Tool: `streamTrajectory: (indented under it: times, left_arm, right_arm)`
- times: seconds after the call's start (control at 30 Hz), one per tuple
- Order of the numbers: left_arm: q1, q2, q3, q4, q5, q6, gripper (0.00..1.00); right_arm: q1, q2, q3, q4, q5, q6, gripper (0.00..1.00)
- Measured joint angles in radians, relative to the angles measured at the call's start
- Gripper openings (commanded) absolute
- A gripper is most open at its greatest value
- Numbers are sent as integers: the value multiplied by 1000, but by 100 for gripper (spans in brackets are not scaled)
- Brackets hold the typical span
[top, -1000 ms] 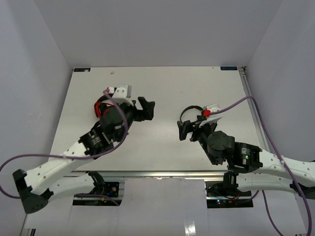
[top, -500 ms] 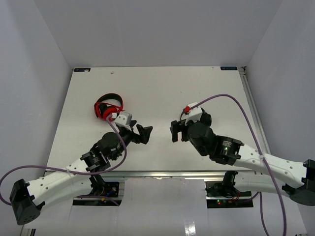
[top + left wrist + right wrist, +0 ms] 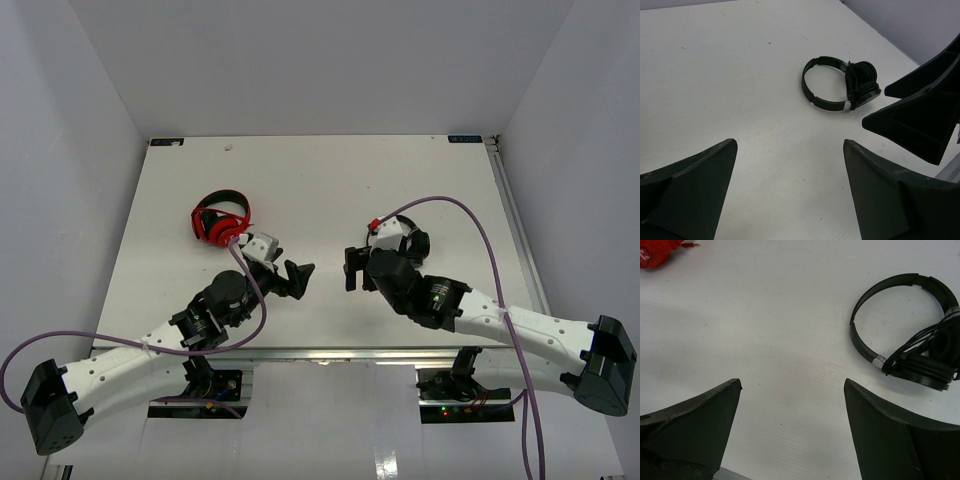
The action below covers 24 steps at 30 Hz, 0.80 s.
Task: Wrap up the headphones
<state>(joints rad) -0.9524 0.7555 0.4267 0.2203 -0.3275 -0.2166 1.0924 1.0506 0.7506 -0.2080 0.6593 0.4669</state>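
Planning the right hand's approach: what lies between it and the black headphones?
Nothing. The right wrist view shows only bare table between the open right hand and the headphones.

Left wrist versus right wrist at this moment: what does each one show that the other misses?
Only the left wrist view shows the other arm's right gripper, which comes in at the right edge near the black headphones. Only the right wrist view shows a corner of the red headphones, at top left. Both show the black headphones lying untouched on the white table, ahead of that arm's own open gripper.
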Motion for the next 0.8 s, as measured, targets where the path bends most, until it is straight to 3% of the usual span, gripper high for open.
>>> streamTrajectory:
  times: [0.33,0.8]
  left_arm:
    - [0,11,0,2,-13,8,98]
    - [0,8,-2,2,-35,11,98]
  right_arm:
    - [0,-128,-91,75,26,0,90]
    - [0,-184,-111,122,37,-7,90]
